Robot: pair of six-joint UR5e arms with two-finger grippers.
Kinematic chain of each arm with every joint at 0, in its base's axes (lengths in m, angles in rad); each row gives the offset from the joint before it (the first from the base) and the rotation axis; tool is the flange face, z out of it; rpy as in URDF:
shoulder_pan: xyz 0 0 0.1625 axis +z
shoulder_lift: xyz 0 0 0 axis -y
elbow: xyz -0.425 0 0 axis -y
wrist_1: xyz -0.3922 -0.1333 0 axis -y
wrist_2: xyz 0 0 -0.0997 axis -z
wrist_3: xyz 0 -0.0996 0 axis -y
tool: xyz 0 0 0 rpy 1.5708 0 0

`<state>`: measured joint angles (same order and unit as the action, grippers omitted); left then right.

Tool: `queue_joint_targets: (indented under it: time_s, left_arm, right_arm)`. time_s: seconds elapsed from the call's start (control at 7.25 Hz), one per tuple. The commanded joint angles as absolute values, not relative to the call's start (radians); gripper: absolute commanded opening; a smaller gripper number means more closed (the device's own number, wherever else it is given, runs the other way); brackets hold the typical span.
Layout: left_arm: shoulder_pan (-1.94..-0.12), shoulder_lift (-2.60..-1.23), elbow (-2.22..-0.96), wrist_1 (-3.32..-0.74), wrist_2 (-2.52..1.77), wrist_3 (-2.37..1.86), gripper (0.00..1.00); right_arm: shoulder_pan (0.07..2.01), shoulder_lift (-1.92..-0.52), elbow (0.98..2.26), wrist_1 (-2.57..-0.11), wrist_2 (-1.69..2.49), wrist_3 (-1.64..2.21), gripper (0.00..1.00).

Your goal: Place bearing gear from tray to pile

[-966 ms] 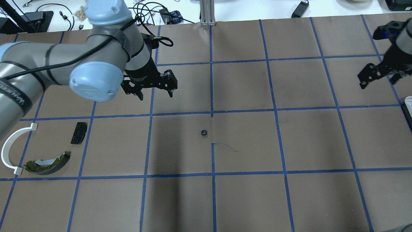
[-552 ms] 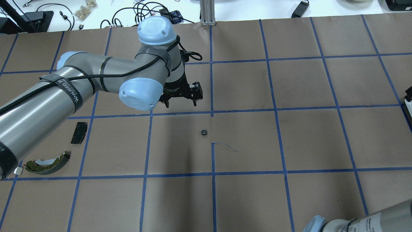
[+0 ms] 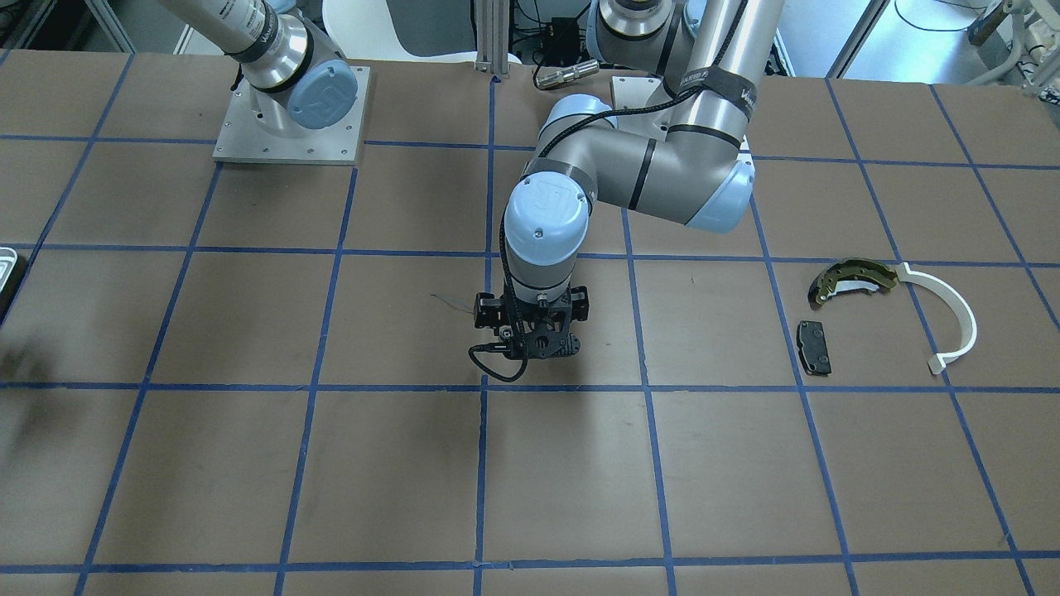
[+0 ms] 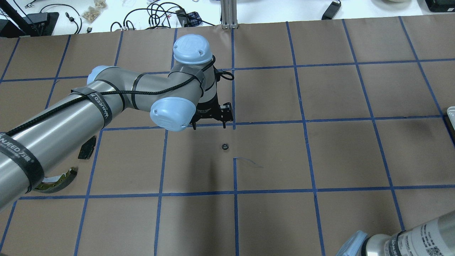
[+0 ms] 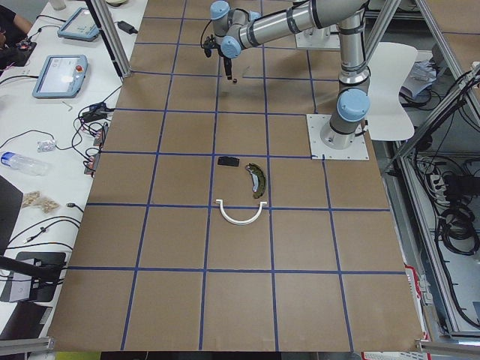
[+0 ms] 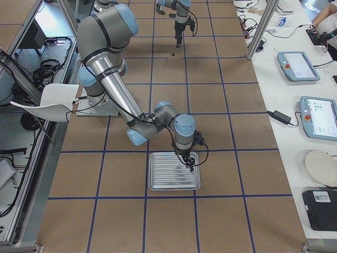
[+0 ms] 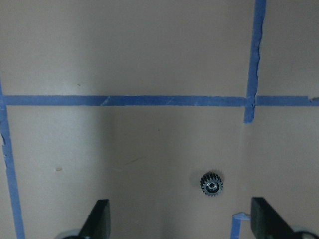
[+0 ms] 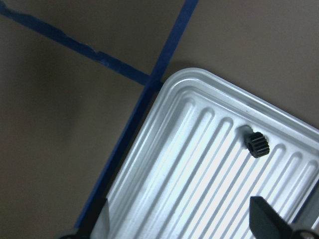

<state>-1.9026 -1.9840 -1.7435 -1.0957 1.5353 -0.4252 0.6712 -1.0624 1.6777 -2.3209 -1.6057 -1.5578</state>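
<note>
The surface [image 4: 320,160] is brown paper with a blue tape grid. Your left arm [image 4: 106,103] enters the overhead view from the lower left and ends at frame centre. The right arm [image 6: 113,68] fills the side view's upper left and bends down to the tray [image 6: 163,176] at lower centre.

The pile [image 3: 845,280] lies at the right edge of the front view: shoe [image 3: 853,273], half-ring [image 3: 952,319] and pad [image 3: 814,346], near each other but not touching.

The left hand [image 4: 209,125] is empty, its fingers spread wide, held above the surface. The right hand [image 8: 179,224] is likewise spread and empty, over the tray's corner.

One gear [image 7: 212,184] lies flat on the surface. In the left wrist view it sits lower right of centre, ahead of the fingertips and nearer the right-hand one. A second gear [image 8: 257,144] rests in a tray groove at the right of the right wrist view.

The step in hand appears to be the left hand's approach to the gear on the surface. Next you would likely:
- centre that gear between the fingers
- descend and close on it gently, since it is small and low
- carry it to the pile
</note>
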Motion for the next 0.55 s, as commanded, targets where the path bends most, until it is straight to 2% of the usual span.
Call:
queue_joint_targets:
  time_s: [0.0, 0.28, 0.41]
  left_arm:
    - [-1.924, -2.038, -1.746, -1.04, 1.501, -0.494, 1.0]
    - [-1.93, -2.062, -1.755, -1.026, 1.491, -0.505, 1.0]
    - [-1.931, -2.06, -1.781, -1.02, 1.494, -0.505, 0.91]
  right_arm:
    - [0.667, -0.982, 1.583, -2.326, -1.562, -1.692, 0.99]
    - [0.667, -0.96, 1.577, -2.319, -1.53, -1.77, 0.91]
    - [0.667, -0.957, 1.572, -2.321, -1.531, -1.781, 0.81]
